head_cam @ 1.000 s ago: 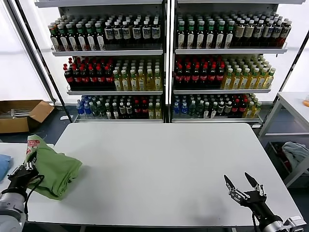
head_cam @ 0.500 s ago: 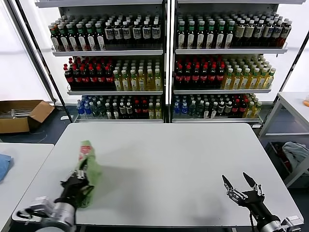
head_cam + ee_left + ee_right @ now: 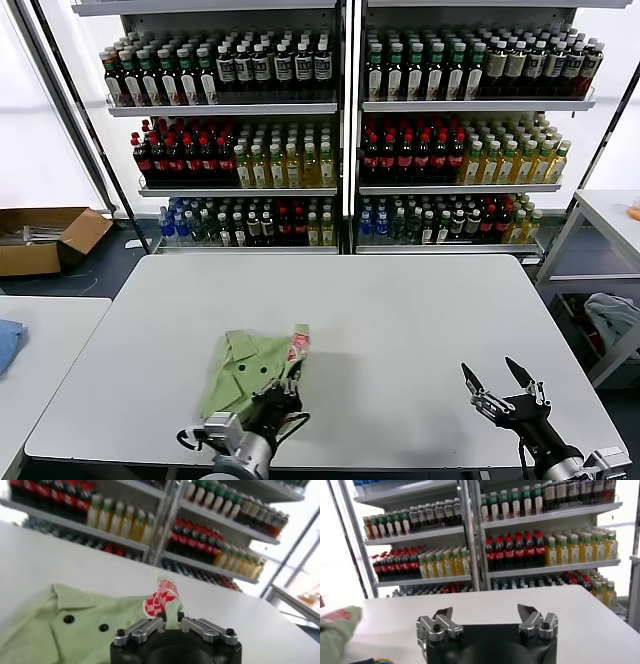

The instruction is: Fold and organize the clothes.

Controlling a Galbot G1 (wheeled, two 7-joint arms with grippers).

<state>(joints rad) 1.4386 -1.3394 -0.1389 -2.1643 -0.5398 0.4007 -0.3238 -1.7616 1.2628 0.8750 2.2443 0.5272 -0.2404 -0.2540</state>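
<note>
Lying rumpled near the front-left of the white table (image 3: 400,300), light green polo shirt (image 3: 245,372), soft, limp, light, best taken at hem or shoulders; left gripper (image 3: 170,621) pinching its printed fold; right gripper (image 3: 505,385) spread wide, empty.

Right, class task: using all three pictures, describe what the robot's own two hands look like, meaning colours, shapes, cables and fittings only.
Both hands have a black rounded body topped by two silvery metal finger mounts with dark screws. The left hand shows this close up; in the head view a black cable loops beside it. The right hand has two slim, dark, pointed fingers on a silver-and-black wrist. No markings or sleeves are visible.
</note>
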